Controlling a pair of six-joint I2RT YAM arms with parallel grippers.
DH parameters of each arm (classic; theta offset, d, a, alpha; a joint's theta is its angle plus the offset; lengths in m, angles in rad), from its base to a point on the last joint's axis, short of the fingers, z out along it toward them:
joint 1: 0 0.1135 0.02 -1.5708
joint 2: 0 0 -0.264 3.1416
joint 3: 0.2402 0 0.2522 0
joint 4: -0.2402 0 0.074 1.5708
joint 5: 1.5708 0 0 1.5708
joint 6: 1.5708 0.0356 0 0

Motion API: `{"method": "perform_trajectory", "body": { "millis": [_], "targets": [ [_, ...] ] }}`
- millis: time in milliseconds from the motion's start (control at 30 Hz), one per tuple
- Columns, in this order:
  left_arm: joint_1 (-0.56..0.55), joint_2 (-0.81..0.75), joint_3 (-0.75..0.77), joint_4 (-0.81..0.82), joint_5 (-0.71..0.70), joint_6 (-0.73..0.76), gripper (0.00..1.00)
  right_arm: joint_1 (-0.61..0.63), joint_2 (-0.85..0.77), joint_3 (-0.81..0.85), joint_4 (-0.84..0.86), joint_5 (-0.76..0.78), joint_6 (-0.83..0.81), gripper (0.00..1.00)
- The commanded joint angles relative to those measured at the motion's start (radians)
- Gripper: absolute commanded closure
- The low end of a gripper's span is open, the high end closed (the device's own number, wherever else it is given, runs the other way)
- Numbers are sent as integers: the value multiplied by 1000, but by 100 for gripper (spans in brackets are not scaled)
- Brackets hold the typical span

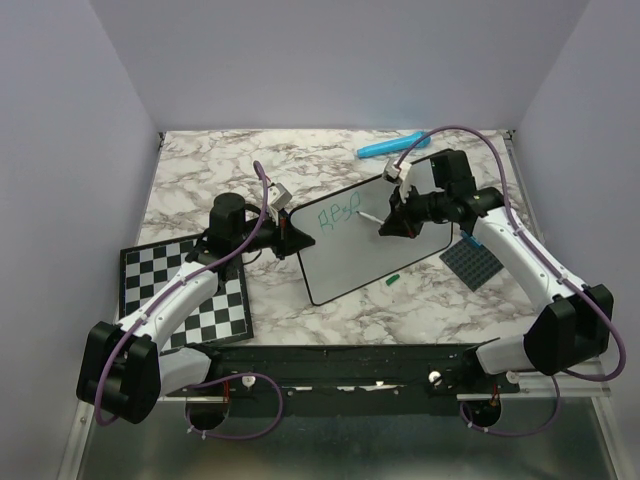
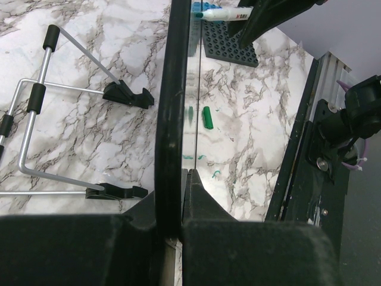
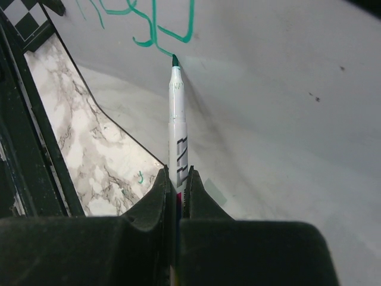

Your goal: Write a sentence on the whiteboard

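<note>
The whiteboard (image 1: 370, 250) stands tilted mid-table, its black rim (image 2: 172, 107) seen edge-on in the left wrist view. My left gripper (image 1: 291, 236) (image 2: 181, 179) is shut on the board's left edge. The sentence shows as a few green loopy letters (image 1: 337, 213) (image 3: 164, 30) near the board's upper left. A white marker (image 3: 177, 125) (image 1: 368, 218) with a green tip is clamped in my right gripper (image 3: 177, 176) (image 1: 392, 226). Its tip touches the board just below the last letter.
A green marker cap (image 1: 392, 280) (image 2: 206, 117) lies on the marble table below the board. A checkerboard (image 1: 185, 290) lies at the left, a dark grey pad (image 1: 472, 262) at the right, a blue object (image 1: 390, 147) at the back. A wire stand (image 2: 36, 119) lies behind the board.
</note>
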Motion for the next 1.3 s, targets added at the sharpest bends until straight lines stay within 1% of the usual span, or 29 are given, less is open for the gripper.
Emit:
{"method": "perform_trajectory", "body": {
  "millis": [0, 133, 267, 333, 433, 567, 767, 900, 1267],
  "targets": [
    [-6, 31, -25, -150, -111, 141, 100, -34, -28, -7, -2, 63, 2, 99],
    [-6, 31, -25, -170, -110, 141, 100, -40, -37, 16, -19, 45, -12, 99],
    [-5, 27, -26, -170, -110, 141, 100, -41, -74, 62, -86, -98, -73, 99],
    [-6, 28, -26, -170, -110, 141, 100, -41, -111, 65, -90, -112, -75, 100],
    [-6, 30, -25, -172, -110, 144, 100, -40, -143, 50, -82, -104, -72, 100],
    [-5, 27, -25, -173, -113, 145, 100, -47, -149, 25, -73, -55, -86, 99],
    [-6, 21, -26, -175, -114, 148, 100, -60, -174, -7, -33, -34, -89, 100],
    [-6, 17, -25, -178, -114, 150, 100, -86, -175, -22, -19, -34, -92, 100],
    [-16, 7, -23, -189, -123, 159, 100, -90, -174, -57, 16, -40, -101, 99]
  ]
}}
